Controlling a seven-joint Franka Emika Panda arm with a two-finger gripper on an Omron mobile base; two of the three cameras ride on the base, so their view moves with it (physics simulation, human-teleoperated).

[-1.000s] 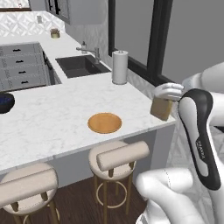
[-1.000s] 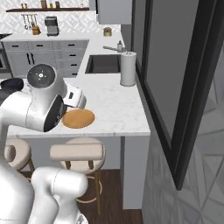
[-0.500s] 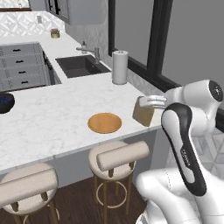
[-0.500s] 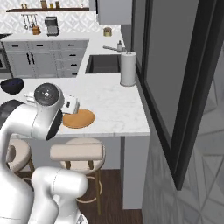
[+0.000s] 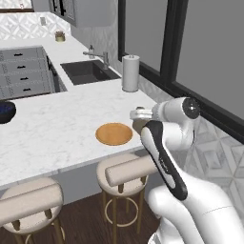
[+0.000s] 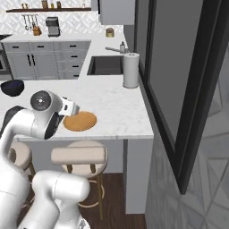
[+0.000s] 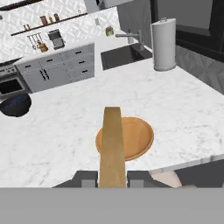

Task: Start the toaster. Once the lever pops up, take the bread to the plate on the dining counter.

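Claw [image 7: 112, 178] clamped on bread [image 7: 112, 144], slice edge-on, long axis pointing ahead from the fingers. Plate [image 7: 135, 136] on worktop [image 7: 183, 100] lies directly ahead and below, under the slice's far end. Next: advance slightly, lower.

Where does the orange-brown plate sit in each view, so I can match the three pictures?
Left base view: plate at centre, on the dining counter, left of the arm.
Right base view: plate left of centre, beside the gripper.
Hand view: plate at centre, behind the held bread.
Shared landmark: paper towel roll by the sink.
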